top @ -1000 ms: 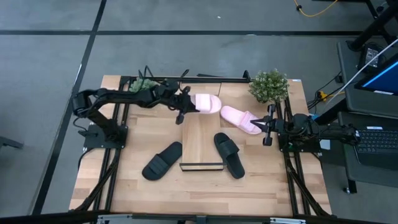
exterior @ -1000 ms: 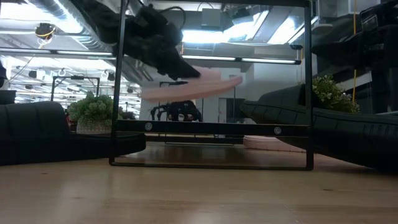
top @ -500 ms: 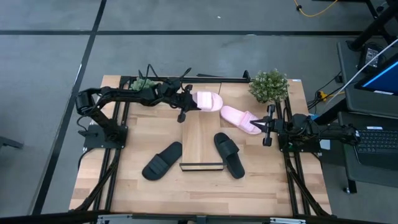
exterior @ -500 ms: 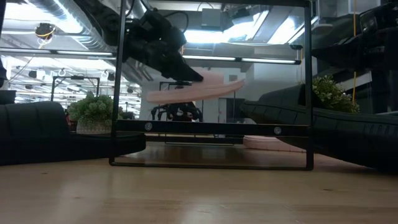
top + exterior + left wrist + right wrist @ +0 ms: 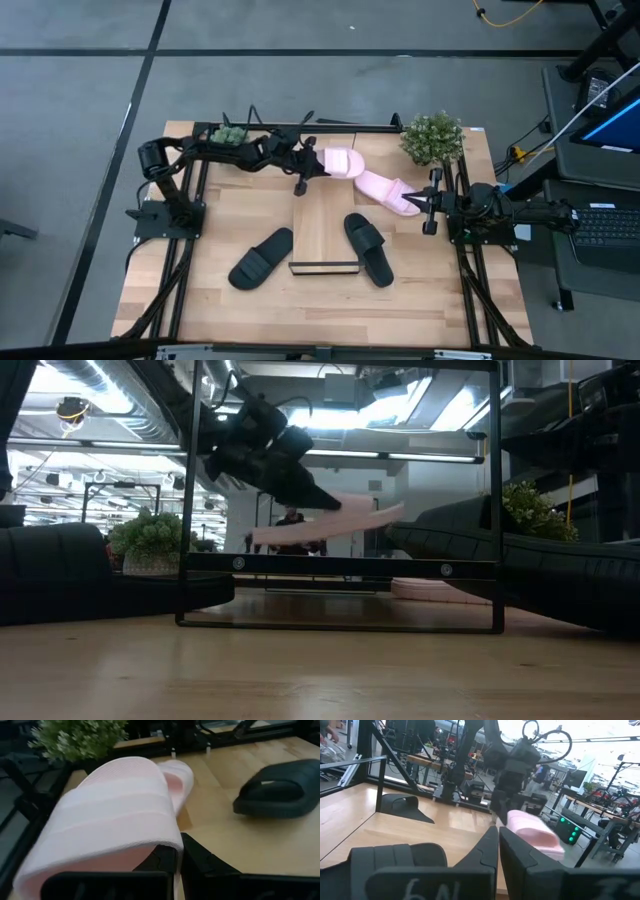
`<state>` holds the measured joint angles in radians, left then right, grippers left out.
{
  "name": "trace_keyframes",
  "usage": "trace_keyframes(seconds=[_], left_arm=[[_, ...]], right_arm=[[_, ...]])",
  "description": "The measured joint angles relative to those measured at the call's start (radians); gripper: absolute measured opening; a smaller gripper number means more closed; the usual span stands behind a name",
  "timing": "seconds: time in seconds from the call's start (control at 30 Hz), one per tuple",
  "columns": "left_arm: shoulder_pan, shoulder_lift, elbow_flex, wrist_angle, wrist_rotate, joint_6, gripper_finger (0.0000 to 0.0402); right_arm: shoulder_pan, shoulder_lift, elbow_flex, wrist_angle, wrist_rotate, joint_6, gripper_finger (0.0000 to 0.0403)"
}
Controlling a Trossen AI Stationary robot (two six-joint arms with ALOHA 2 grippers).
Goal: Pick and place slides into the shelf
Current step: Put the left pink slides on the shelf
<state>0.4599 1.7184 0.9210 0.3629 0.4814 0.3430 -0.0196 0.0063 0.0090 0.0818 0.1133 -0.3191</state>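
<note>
At the far end of the shelf [image 5: 323, 228], the left gripper [image 5: 311, 166] holds a pale pink slide [image 5: 341, 162] off the table, its fingers [image 5: 165, 865] clamped on the strap's edge. Beyond those fingertips lies the second pink slide [image 5: 388, 192], flat on the tabletop [image 5: 320, 300]. Two black slides [image 5: 261, 258] flank the shelf. The right gripper [image 5: 428, 205] waits closed and empty high above the second pink slide.

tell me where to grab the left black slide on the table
Take the left black slide by its wide strap, coming from straight above with one of the fingers under the strap and one outside. It lies flat and diagonal on the table, strap up and arched, clear of the shelf beside it.
</note>
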Motion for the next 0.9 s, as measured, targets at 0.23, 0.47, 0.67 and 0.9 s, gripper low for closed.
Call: trace_keyframes(seconds=[0.23, 0.47, 0.67, 0.9], left_arm=[[0.011, 0.0, 0.082, -0.131, 0.006, 0.016, 0.0002], [0.011, 0.0, 0.09, -0.159, 0.007, 0.035, 0.0002], [0.011, 0.05, 0.09, -0.139, -0.007, 0.034, 0.0002], [0.017, 0.08, 0.09, -0.105, -0.048, 0.041, 0.0002]], right_arm=[[0.0, 0.0, 0.0, -0.003, 0.0, -0.001, 0.0019], [0.0, 0.0, 0.0, -0.004, 0.0, -0.003, 0.0019], [0.0, 0.0, 0.0, -0.004, 0.0, -0.001, 0.0019], [0.0, 0.0, 0.0, -0.005, 0.0, 0.0, 0.0019]])
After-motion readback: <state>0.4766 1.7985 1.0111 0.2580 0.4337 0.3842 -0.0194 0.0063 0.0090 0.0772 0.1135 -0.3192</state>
